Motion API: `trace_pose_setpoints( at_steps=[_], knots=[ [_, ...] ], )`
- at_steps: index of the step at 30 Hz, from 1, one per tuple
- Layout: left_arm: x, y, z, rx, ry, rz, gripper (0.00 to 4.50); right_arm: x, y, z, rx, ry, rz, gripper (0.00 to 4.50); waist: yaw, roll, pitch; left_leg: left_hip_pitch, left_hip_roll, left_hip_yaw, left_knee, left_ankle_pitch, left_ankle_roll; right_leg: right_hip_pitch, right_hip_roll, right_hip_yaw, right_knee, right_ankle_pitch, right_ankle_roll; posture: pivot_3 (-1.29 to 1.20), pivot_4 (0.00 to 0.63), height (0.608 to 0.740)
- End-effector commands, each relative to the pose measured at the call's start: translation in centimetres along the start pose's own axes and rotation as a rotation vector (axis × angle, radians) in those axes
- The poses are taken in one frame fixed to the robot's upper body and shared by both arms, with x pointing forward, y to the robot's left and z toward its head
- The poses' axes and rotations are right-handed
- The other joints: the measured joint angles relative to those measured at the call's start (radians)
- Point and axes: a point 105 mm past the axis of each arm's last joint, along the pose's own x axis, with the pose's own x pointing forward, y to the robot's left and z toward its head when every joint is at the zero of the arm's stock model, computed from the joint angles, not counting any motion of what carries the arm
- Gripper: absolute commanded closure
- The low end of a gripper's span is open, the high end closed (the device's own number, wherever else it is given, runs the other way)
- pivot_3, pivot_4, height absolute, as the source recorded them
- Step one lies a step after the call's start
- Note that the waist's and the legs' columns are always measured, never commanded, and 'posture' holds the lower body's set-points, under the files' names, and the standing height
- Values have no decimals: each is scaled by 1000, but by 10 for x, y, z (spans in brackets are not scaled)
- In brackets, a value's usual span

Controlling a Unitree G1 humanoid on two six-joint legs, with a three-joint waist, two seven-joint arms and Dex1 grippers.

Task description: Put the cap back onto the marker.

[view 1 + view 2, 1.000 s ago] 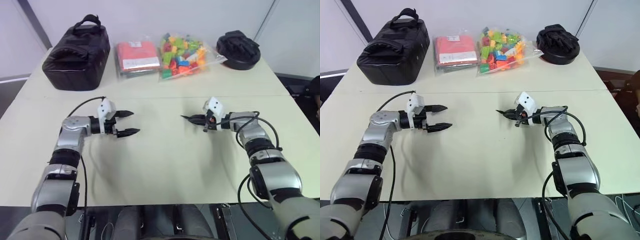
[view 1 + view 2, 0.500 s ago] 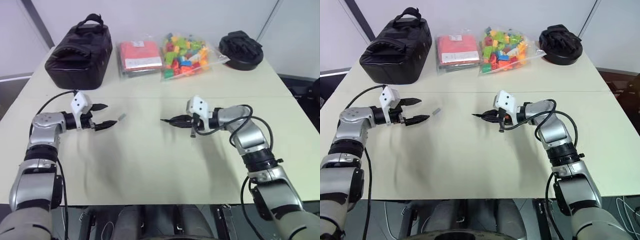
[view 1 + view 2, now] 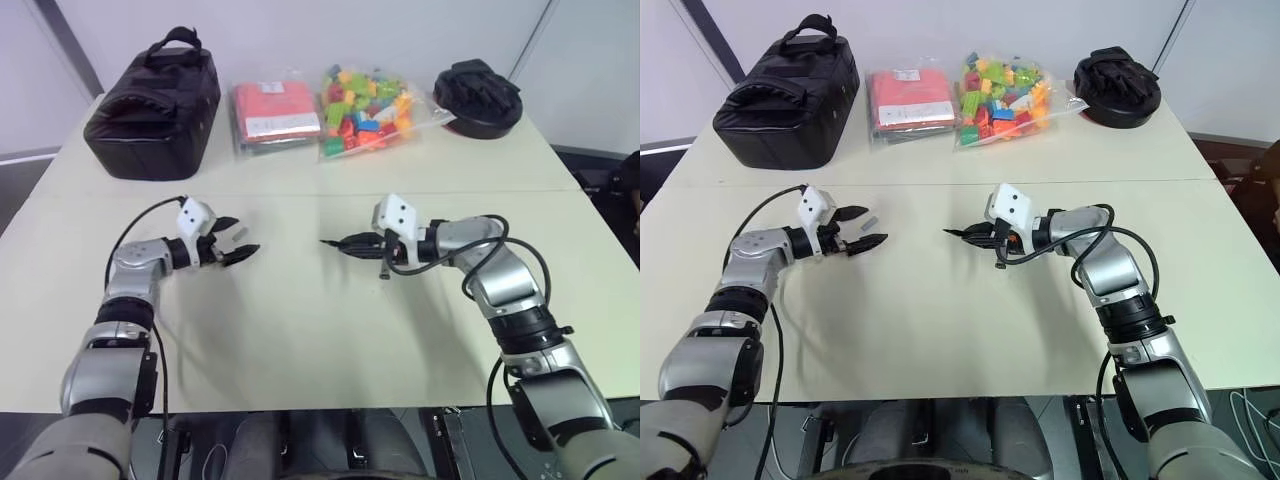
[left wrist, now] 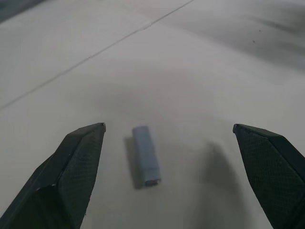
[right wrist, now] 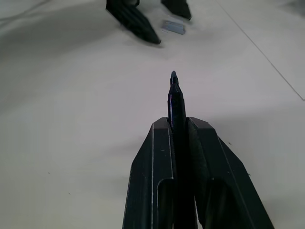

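Here the cap (image 4: 145, 154) lies flat on the pale table (image 3: 320, 340), left of the middle, a small grey tube on its side. The left gripper (image 3: 862, 229) hangs just over it with its two black fingers (image 4: 71, 167) spread wide, one on either side of the cap and neither touching it; it has hold of nothing. To the right, near the table's middle, the right gripper (image 3: 352, 243) is clamped tight on the marker (image 5: 175, 100), whose dark pointed tip sticks out past the fingers and aims left toward the cap. Marker and cap are well apart. Along the far edge sit a black bag (image 3: 155, 105), a red packet (image 3: 272, 115), a bag of coloured bricks (image 3: 368, 110) and a black glove (image 3: 478, 95).
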Motion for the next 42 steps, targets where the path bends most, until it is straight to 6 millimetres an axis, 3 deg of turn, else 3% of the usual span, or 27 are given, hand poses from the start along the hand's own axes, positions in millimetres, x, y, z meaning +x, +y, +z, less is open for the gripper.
trace_pose_setpoints(
  at_steps=[1,9,13,19,31,38,42],
  knots=[
    [-3,9,2,12,-10,61,0,-7,-3,12,-31,-38,-29,4441,1,0,0,0,0,0,0,0,0,0,0,0,0,0,0,0,150,740],
    [-6,13,-5,-30,3,100,0,-12,-9,12,-26,-44,-70,4441,0,0,0,0,0,0,0,0,0,0,1,0,0,0,0,0,150,740],
    [-5,8,-10,-34,22,74,1329,-12,-10,11,-21,-49,-82,4500,2,0,0,0,0,0,0,0,0,0,2,0,0,0,0,0,150,740],
    [-7,8,-15,-37,44,76,4385,-15,-12,9,-12,-51,-102,4500,4,0,0,0,0,0,0,0,0,0,2,0,0,0,0,0,150,740],
    [-8,10,-8,0,30,73,4452,-17,-18,-2,-4,-23,-124,4500,4,0,0,0,0,0,0,0,0,1,2,0,0,0,0,0,150,740],
    [4,8,61,105,-111,-91,4452,-18,-35,7,-91,0,-114,4500,4,-1,0,-5,0,1,3,0,0,-3,4,-1,0,0,0,0,150,740],
    [8,-3,82,148,-119,-219,4452,-16,-40,11,-121,-1,-102,4500,3,-1,0,-9,0,1,6,0,1,-3,5,-1,0,0,0,0,150,740]
  ],
)
